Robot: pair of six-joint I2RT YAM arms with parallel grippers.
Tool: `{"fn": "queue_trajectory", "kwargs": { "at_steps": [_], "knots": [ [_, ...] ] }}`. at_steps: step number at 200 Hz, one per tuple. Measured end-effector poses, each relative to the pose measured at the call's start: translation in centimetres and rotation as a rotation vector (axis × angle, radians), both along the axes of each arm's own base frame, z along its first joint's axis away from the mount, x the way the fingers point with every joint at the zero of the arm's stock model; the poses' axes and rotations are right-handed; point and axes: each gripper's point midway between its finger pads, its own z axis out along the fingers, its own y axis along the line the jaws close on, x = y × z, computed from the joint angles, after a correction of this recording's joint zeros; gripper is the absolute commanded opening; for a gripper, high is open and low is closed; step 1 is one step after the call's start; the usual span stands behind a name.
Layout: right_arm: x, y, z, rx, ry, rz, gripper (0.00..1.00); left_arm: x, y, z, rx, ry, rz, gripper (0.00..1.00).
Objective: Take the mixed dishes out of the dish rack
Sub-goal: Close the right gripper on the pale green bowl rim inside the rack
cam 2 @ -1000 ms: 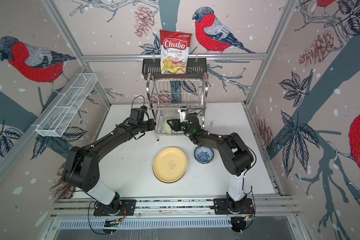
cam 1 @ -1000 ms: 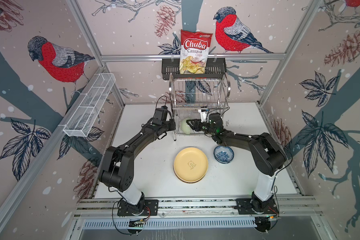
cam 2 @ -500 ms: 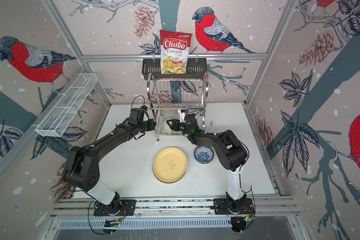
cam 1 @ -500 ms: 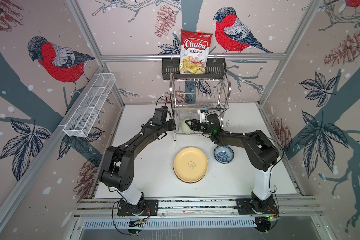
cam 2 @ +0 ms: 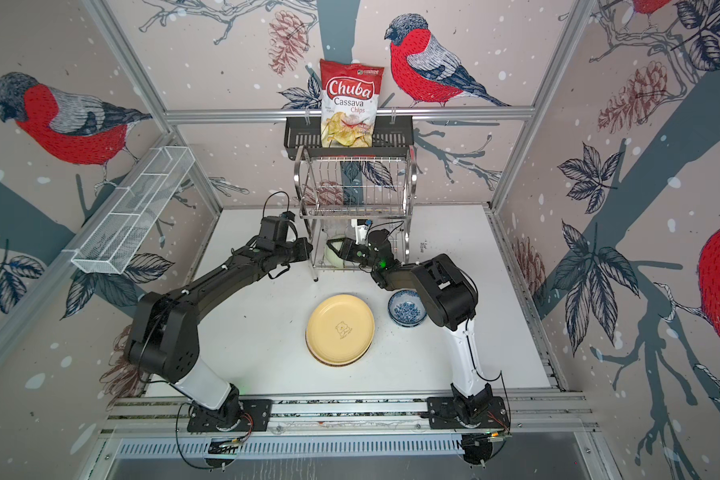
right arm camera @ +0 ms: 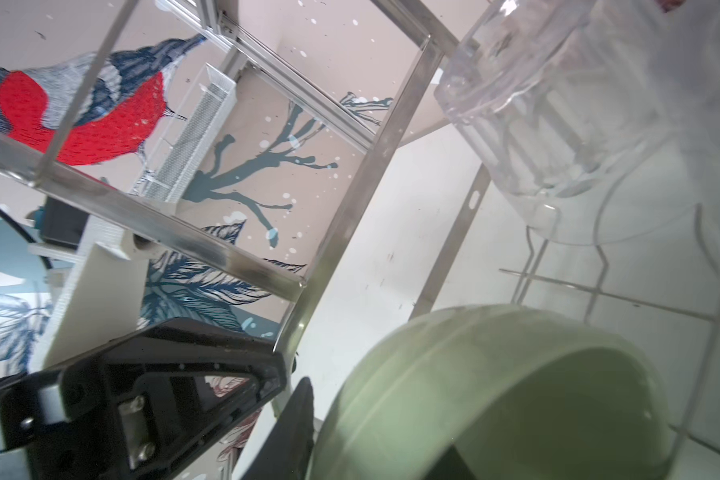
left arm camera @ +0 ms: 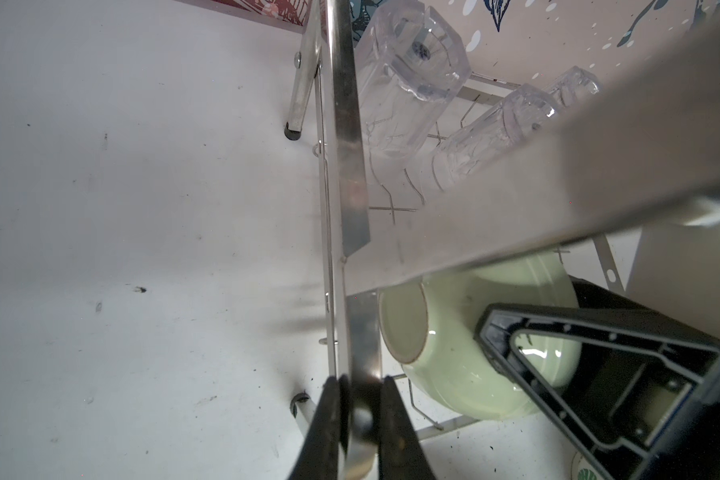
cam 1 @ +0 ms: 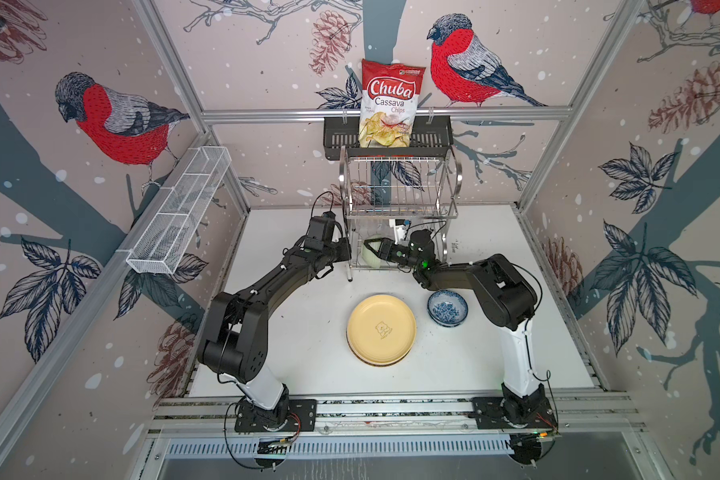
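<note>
The right gripper (cam 1: 380,248) had narrowed astride the rim of the bowl (left arm camera: 454,353), grip not confirmable, tilted near-left on the lower tier of the rack (cam 1: 402,215), while the left gripper (left arm camera: 360,415) clamped a rack leg, apparently steadying it.

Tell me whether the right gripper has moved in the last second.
Yes, slightly. In a top view the right gripper has slid left against the fixed dish rack, deeper into its lower tier toward the pale green bowl.
</note>
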Motion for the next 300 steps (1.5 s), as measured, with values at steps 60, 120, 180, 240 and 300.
{"fn": "queue_trajectory", "kwargs": {
  "at_steps": [60,120,180,240,300],
  "knots": [
    [0.0,-1.0,0.3,0.144,0.047,0.027,0.16,0.1,-0.1,0.0,-0.004,-0.003,-0.002,0.01],
    [-0.3,-1.7,0.6,0.273,0.081,0.054,0.07,0.1,-0.1,-0.1,-0.01,-0.002,-0.007,0.01],
    [-0.2,-2.2,1.0,0.362,0.121,0.059,0.05,0.1,-0.2,-0.1,-0.013,-0.002,-0.008,0.01],
    [0.2,-2.2,2.2,0.45,0.14,0.067,0.04,0.1,-0.2,-0.1,-0.019,0.001,-0.007,0.01],
    [0.2,-2.0,2.4,0.468,0.184,0.077,0.03,0.2,-0.3,-0.1,-0.02,-0.002,-0.007,0.01]
  ]
}}
